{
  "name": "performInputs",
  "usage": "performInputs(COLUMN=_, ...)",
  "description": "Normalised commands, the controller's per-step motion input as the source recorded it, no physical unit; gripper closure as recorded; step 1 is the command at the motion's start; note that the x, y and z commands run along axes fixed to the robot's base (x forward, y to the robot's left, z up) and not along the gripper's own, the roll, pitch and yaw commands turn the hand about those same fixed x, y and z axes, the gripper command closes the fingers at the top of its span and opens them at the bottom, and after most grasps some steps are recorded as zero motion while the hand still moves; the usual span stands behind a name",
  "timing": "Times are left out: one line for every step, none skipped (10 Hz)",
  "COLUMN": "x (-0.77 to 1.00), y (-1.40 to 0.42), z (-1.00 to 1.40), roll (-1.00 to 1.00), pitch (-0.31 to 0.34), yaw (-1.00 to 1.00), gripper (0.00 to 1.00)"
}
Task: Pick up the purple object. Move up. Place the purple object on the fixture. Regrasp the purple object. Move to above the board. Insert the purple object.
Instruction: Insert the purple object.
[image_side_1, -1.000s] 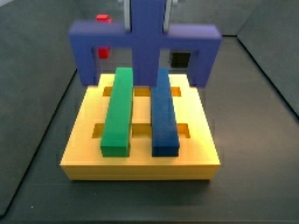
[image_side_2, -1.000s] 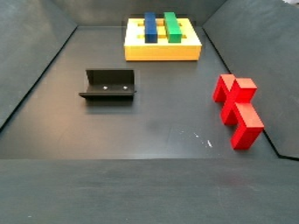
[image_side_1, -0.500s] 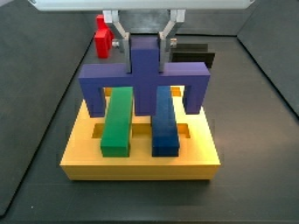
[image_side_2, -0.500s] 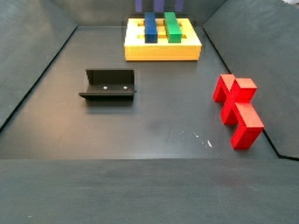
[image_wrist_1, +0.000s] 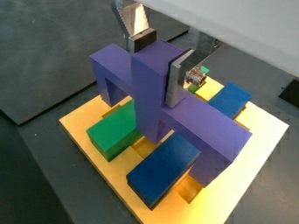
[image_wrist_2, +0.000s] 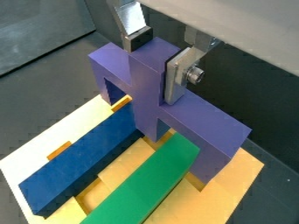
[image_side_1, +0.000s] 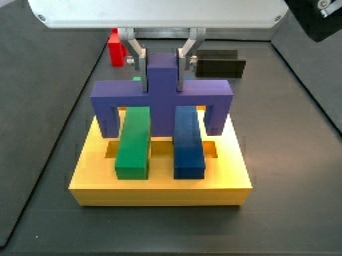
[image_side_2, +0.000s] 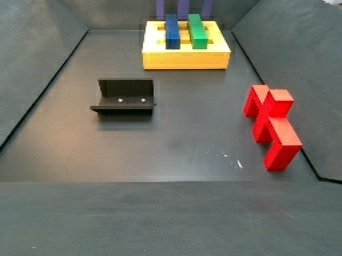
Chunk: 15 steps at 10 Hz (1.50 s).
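Gripper (image_side_1: 162, 50) sits above the yellow board (image_side_1: 160, 180), its silver fingers (image_wrist_1: 183, 74) clenched on the upright stem of the purple object (image_side_1: 162, 92), whose two legs straddle the green bar (image_side_1: 132, 140) and blue bar (image_side_1: 187, 140). You get that grasp from both wrist views and one side view; the other side view instead shows you the fixture (image_side_2: 124, 97) at 9 o'clock and the red piece (image_side_2: 271, 124) at 3 o'clock.

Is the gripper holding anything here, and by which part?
Yes. The gripper over the yellow board has its jaws shut on the purple object, clamping the upright central stem at its top.
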Motion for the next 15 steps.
performInputs(x=-0.09, y=-0.11, z=-0.08, roll=0.13, pitch=-0.060, yaw=0.00, gripper=1.00)
performInputs(x=-0.04, y=-0.12, z=-0.15, roll=0.15, pitch=-0.076, yaw=0.01, gripper=1.00)
performInputs(x=0.00, y=-0.13, z=-0.19, roll=0.14, pitch=-0.084, yaw=0.00, gripper=1.00)
performInputs(x=0.00, y=-0.10, z=-0.18, roll=0.15, pitch=-0.051, yaw=0.01, gripper=1.00)
performInputs(x=0.02, y=-0.05, z=-0.06, roll=0.14, pitch=0.000, yaw=0.00, gripper=1.00)
performInputs(x=0.07, y=-0.01, z=0.06, roll=0.08, pitch=0.007, yaw=0.00, gripper=1.00)
performInputs(x=0.00, y=0.00, z=0.01, roll=0.04, pitch=0.000, yaw=0.00, gripper=1.00)
performInputs(x=0.02, y=0.00, z=0.00, roll=0.02, pitch=0.000, yaw=0.00, gripper=1.00)
performInputs(x=0.14, y=-0.03, z=0.00, roll=0.03, pitch=0.000, yaw=0.00, gripper=1.00)
performInputs(x=0.19, y=-0.03, z=0.02, roll=0.02, pitch=0.000, yaw=0.00, gripper=1.00)
performInputs(x=0.17, y=-0.04, z=0.00, roll=0.01, pitch=0.000, yaw=0.00, gripper=1.00)
performInputs(x=0.03, y=0.00, z=0.00, roll=0.03, pitch=0.000, yaw=0.00, gripper=1.00)
performInputs(x=0.05, y=0.00, z=-0.05, roll=0.02, pitch=0.000, yaw=0.00, gripper=1.00)
performInputs(x=0.05, y=0.00, z=-0.10, roll=0.03, pitch=0.000, yaw=0.00, gripper=1.00)
performInputs(x=0.05, y=0.00, z=-0.17, roll=0.04, pitch=0.000, yaw=0.00, gripper=1.00)
